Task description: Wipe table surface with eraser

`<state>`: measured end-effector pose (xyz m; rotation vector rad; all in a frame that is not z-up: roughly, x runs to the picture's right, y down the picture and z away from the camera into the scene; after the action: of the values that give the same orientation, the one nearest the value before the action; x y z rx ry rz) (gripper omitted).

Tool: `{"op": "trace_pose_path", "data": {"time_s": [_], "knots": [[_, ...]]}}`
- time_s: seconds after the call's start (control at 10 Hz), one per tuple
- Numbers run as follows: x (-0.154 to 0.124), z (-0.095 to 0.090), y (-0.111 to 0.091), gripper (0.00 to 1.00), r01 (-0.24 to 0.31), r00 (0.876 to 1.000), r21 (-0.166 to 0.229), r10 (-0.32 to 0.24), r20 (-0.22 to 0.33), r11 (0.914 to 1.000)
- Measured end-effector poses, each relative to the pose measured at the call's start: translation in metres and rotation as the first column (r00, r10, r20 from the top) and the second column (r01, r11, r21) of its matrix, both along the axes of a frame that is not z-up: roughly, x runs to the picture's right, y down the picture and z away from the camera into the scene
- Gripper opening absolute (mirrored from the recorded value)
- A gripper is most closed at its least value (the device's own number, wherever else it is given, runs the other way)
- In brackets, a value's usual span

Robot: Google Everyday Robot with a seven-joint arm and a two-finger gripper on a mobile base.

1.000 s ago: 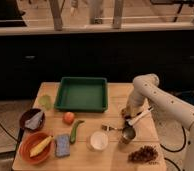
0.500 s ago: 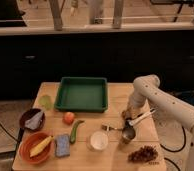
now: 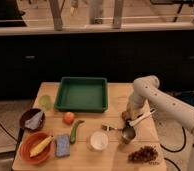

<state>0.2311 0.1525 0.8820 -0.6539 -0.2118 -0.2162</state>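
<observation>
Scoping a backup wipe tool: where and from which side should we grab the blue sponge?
Grip the blue sponge across its two long edges, coming straight down. It lies flat on the table surface, long axis toward the camera, so the narrow span likely suits the jaws. The orange bowl crowds its left edge; clearance looks tight. The gripper is low over the table's right side.

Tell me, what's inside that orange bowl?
A yellow corn-like piece lies in the orange bowl; the bowl floor beneath it is only partly covered. The gripper is low over the right side of the table.
</observation>
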Motion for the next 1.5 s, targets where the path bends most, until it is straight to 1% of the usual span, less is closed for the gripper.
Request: {"op": "trace_pose_path", "data": {"time_s": [0.2, 0.5, 0.7, 0.9, 1.1, 1.4, 1.5], "knots": [[0.0, -0.001, -0.001, 0.04, 0.001, 1.0, 0.004, -0.001, 0.0, 1.0], [0.011, 0.004, -0.021, 0.04, -0.016, 1.0, 0.034, 0.016, -0.016, 0.9993], [0.014, 0.009, -0.031, 0.04, -0.017, 1.0, 0.046, 0.018, -0.021, 0.9988], [0.012, 0.025, -0.05, 0.04, -0.011, 1.0, 0.057, 0.012, -0.022, 0.9983], [0.001, 0.035, -0.062, 0.04, 0.001, 1.0, 0.064, -0.001, -0.005, 0.998], [-0.03, 0.037, -0.063, 0.04, 0.044, 0.998, 0.063, -0.047, 0.045, 0.997], [-0.044, 0.035, -0.059, 0.04, 0.068, 0.994, 0.061, -0.072, 0.079, 0.9958]]}}
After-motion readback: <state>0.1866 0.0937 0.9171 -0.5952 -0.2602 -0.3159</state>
